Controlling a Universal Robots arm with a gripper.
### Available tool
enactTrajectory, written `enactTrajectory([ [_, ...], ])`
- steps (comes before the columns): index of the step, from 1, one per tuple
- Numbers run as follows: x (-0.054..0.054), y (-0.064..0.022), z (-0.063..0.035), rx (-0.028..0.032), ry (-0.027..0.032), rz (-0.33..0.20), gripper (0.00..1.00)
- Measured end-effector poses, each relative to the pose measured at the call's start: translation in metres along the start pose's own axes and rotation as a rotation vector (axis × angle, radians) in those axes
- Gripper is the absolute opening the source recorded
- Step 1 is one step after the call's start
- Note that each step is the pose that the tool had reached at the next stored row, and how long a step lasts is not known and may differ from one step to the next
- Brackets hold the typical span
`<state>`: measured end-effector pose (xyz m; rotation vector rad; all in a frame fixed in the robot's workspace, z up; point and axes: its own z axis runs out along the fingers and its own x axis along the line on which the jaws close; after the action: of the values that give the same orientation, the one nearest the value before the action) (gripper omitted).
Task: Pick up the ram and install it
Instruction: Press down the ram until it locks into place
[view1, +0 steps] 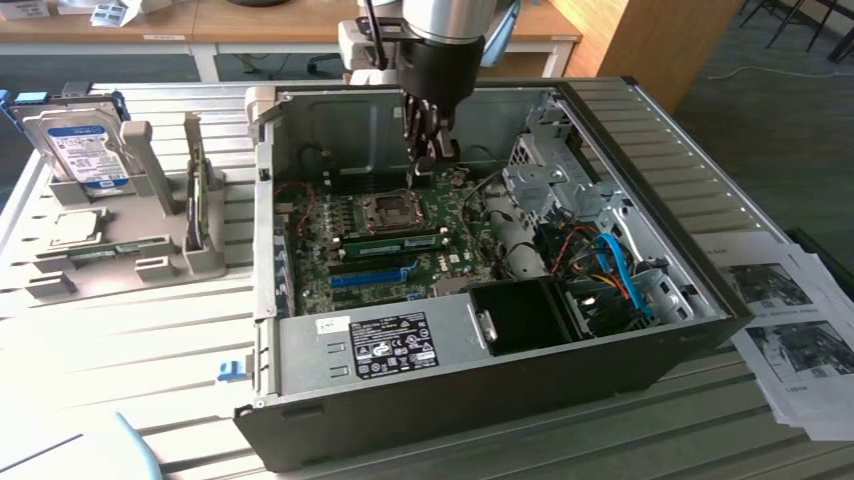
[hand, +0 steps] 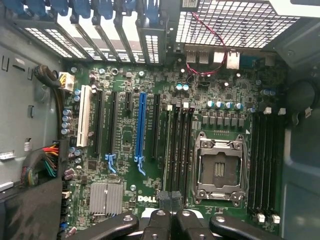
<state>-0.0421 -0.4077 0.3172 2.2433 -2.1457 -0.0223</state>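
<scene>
The open computer case (view1: 467, 375) lies on its side with the motherboard (hand: 125, 145) facing up. A long, thin green stick, the ram (view1: 394, 243), lies level in a memory slot just beside the CPU socket (view1: 391, 208). My gripper (view1: 434, 152) hangs inside the case above the board, on the far side of the socket and apart from the ram. Its black fingers are shut together with nothing visible between them. In the wrist view the gripper (hand: 170, 197) hovers over one end of the black memory slots (hand: 178, 145) next to the CPU socket (hand: 218, 167).
A silver hard drive (view1: 80, 150) stands in a grey fixture (view1: 134, 265) at the exterior view's left. Printed papers (view1: 787, 320) lie at the right. Inside the case are a blue slot strip (hand: 141, 125), a metal drive cage (view1: 547, 170), a black shroud (view1: 534, 315) and cable bundles (hand: 47, 160).
</scene>
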Motion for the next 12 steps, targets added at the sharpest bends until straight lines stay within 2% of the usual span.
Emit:
enactTrajectory([
  [12,0.0,0.0004,-0.0113,0.0001,0.0008,0.0,0.09],
])
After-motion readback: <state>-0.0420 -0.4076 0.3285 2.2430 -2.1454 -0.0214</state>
